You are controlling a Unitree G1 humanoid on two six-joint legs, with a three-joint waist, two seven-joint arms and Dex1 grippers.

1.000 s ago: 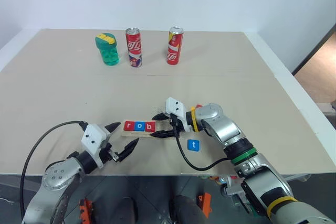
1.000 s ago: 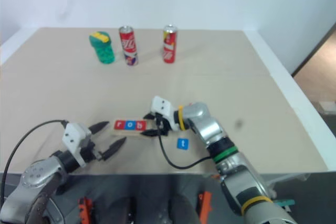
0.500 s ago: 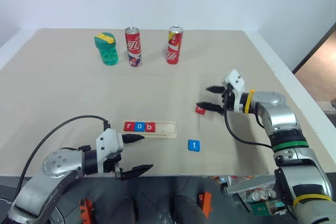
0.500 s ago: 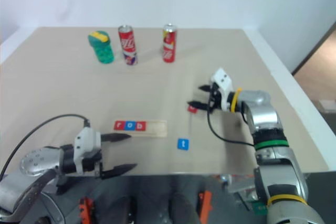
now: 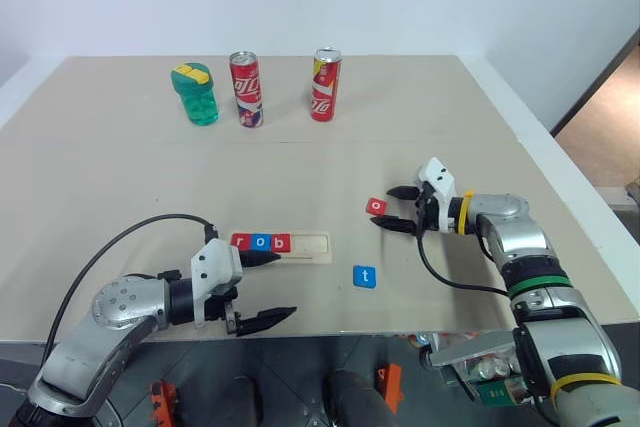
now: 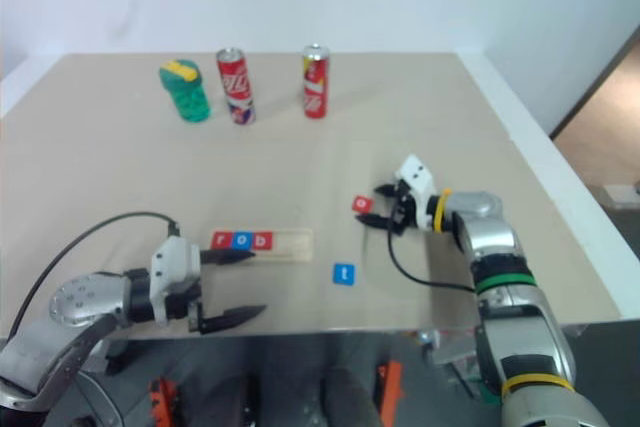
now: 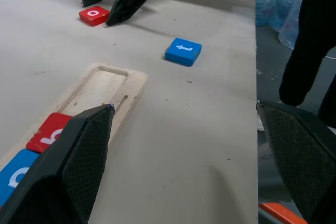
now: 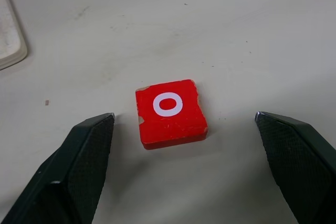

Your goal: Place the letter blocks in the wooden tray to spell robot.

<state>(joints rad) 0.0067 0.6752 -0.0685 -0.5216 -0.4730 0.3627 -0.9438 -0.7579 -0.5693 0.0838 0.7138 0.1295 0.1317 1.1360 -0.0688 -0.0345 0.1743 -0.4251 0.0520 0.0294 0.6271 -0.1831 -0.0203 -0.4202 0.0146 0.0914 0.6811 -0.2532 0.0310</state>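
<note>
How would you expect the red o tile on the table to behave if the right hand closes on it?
The red o tile looks rigid, so it probably won't flex between the open right hand's fingers. Lying flat and low on the table, it should slide rather than roll or tip. Its thin edges give little to grip, so it may slip. Chipped corners suggest painted wood, likely light.

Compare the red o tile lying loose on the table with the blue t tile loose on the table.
The red o tile lies between the open fingers of the right gripper; the blue t tile has no gripper around it. The o tile sits farther from the table's near edge than the t tile. Both are small flat squares with white letters, lying outside the pale wooden tray.
</note>
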